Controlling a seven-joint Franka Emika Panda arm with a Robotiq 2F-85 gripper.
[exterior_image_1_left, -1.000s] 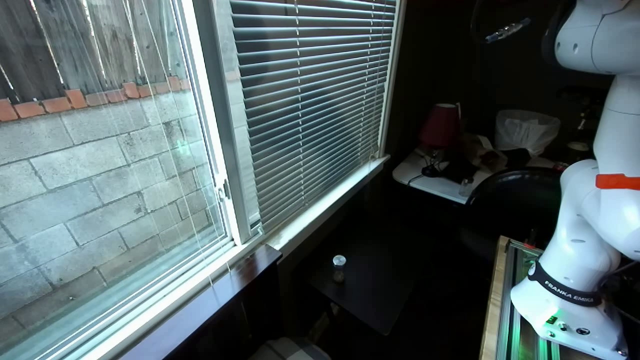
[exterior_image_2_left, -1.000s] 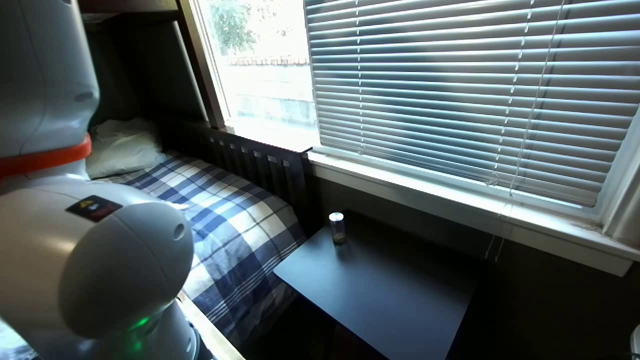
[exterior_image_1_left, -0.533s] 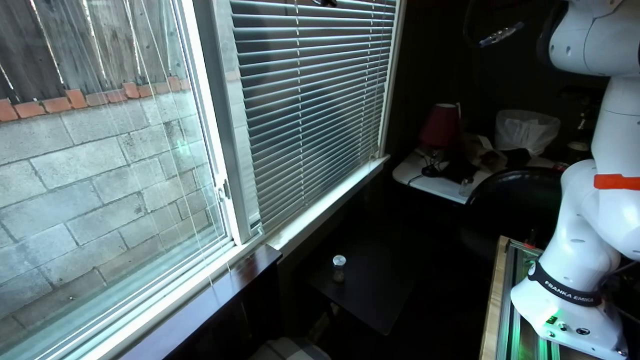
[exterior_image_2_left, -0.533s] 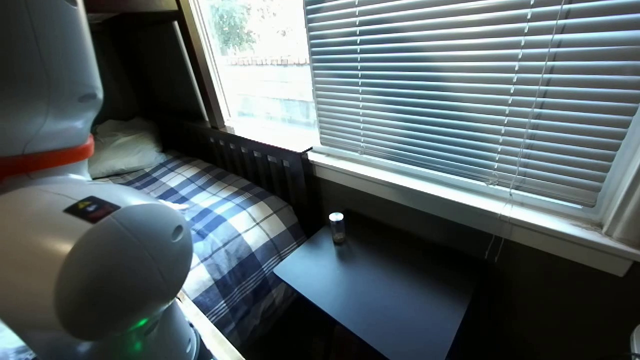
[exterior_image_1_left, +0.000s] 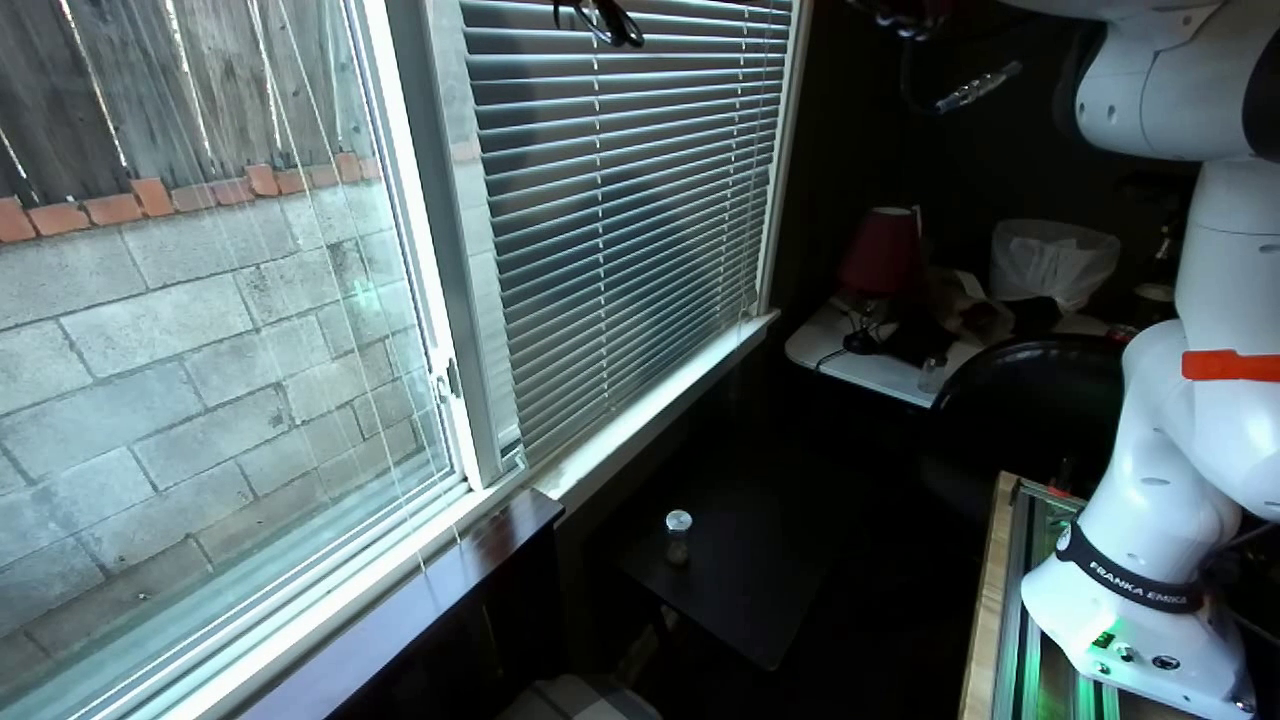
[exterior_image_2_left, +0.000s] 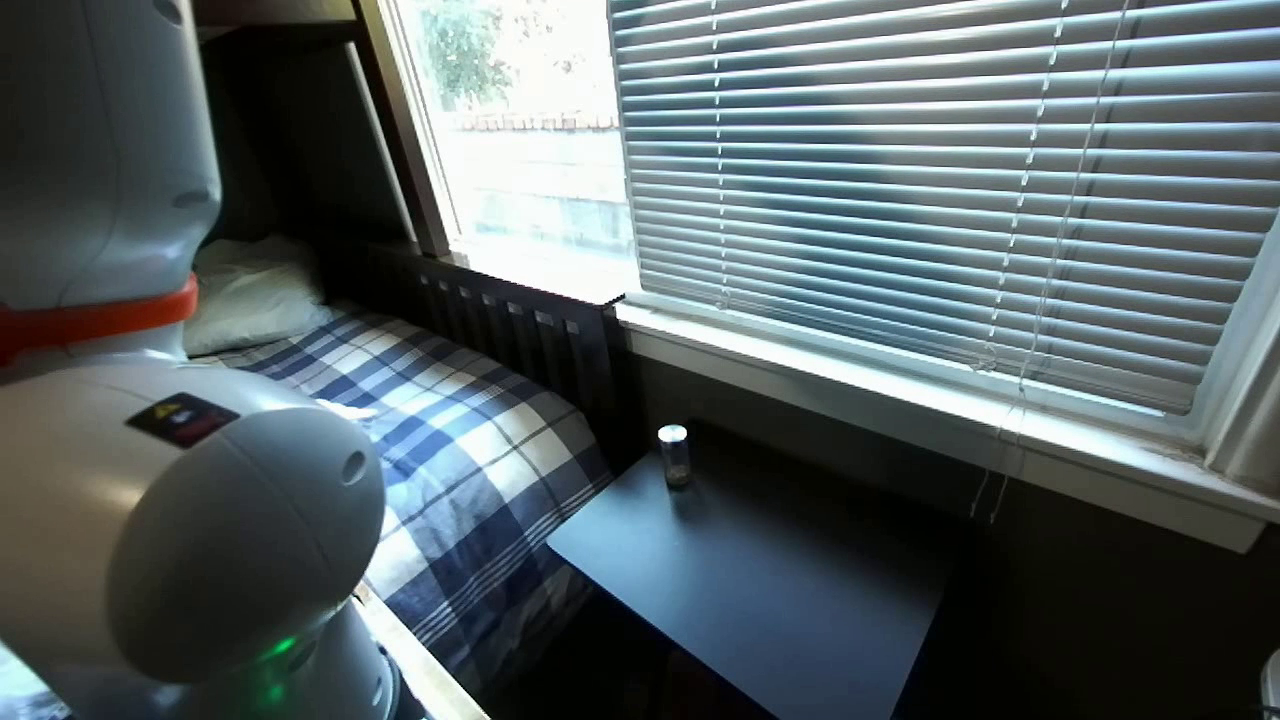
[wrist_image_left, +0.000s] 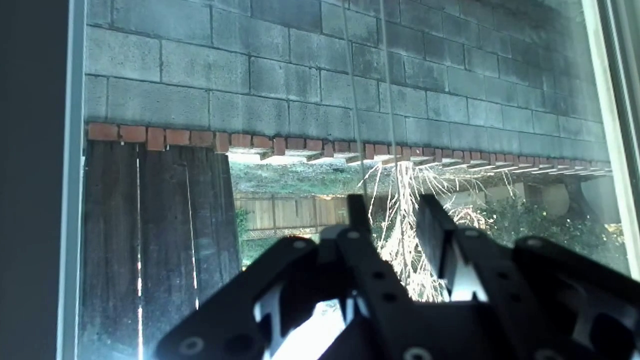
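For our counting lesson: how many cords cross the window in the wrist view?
2: the left cord and, close beside it, the right cord, both running down the picture toward the gripper. Others may be hidden.

Dark table (exterior_image_2_left: 770, 600), shown in both exterior views, carried a clear jar (exterior_image_2_left: 675, 460) with a shiny lid, upright near the far left corner in an exterior view. To its left stood a dark-framed bed (exterior_image_2_left: 595, 365), spread with a blue-and-white plaid cover (exterior_image_2_left: 500, 430); a pale pillow (exterior_image_2_left: 262, 300) lay at the far end. In an exterior view, a white table (exterior_image_1_left: 812, 340) at far right held a red-shaded lamp (exterior_image_1_left: 880, 255), a small clear container (exterior_image_1_left: 932, 374) by its near edge and dark clutter (exterior_image_1_left: 912, 340) (too dim to identify). A wood-edged bench (exterior_image_1_left: 988, 600), near right, bore the robot's base (exterior_image_1_left: 1125, 630).
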